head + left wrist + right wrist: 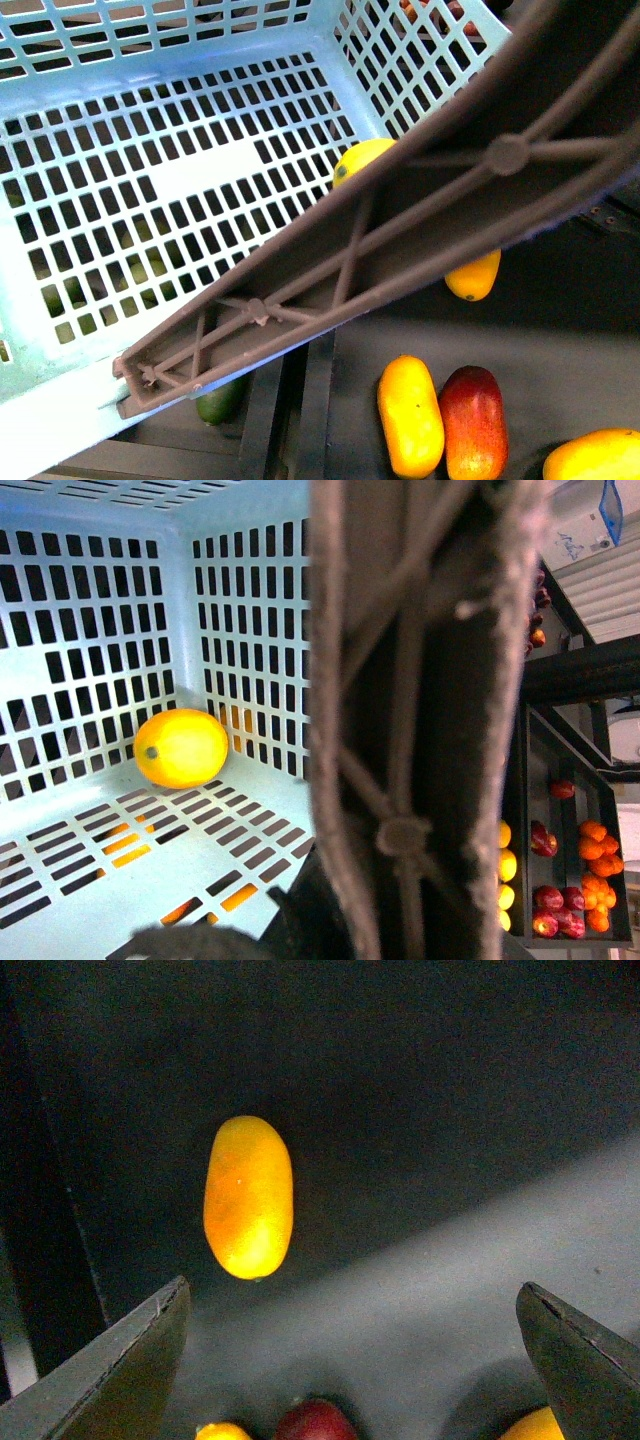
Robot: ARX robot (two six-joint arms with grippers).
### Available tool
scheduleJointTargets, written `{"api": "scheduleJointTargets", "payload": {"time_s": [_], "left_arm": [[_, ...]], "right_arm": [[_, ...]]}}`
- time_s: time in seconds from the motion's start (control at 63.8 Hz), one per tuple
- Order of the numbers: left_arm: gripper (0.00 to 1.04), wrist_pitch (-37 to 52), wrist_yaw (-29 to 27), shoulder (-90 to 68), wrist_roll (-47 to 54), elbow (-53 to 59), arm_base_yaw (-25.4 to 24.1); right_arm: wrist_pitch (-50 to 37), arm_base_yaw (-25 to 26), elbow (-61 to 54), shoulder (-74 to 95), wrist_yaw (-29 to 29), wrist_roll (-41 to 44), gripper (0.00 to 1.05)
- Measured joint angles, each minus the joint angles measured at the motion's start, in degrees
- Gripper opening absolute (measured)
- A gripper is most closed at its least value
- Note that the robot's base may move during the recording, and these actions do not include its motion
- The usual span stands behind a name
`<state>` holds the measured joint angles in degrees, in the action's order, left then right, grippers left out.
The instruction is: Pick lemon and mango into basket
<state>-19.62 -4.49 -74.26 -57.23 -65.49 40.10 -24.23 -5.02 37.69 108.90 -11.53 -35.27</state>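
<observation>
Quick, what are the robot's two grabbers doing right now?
Left gripper: not in view; the brown ribbed basket handle fills its wrist view.
Right gripper: open, holding nothing, near the elongated orange-yellow mango.

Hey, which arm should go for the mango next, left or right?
Right, I'd judge. The right gripper is open and faces the mango on the dark surface. The left wrist view looks into the basket past its handle, with the lemon already inside.
</observation>
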Motion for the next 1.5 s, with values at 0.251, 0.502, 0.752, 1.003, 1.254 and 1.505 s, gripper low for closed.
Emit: {"api": "scheduleJointTargets", "payload": {"time_s": [0.251,0.502,0.752,1.003,1.254,1.505], "left_arm": [[0.04,0.0,0.0,0.0,0.0,0.0,0.0],[0.04,0.0,0.0,0.0,0.0,0.0,0.0],[0.04,0.0,0.0,0.0,0.0,0.0,0.0],[0.04,0.0,0.0,0.0,0.0,0.0,0.0],[0.05,0.0,-0.1,0.0,0.1,0.0,0.0],[0.04,0.0,-0.2,0.0,0.2,0.0,0.0]], "right_arm": [[4.3,-3.1,11.2,12.9,-1.9,-7.3,0.96],[9.0,-5.2,21.6,21.3,-2.4,-13.3,0.96],[13.2,-6.6,29.4,27.8,-3.8,-14.7,0.96],[16.3,-8.0,36.2,32.7,-3.7,-15.9,0.96],[20.4,-8.7,41.8,36.0,-4.4,-16.2,0.96],[24.9,-9.0,45.8,39.2,-5.9,-16.2,0.96]]}}
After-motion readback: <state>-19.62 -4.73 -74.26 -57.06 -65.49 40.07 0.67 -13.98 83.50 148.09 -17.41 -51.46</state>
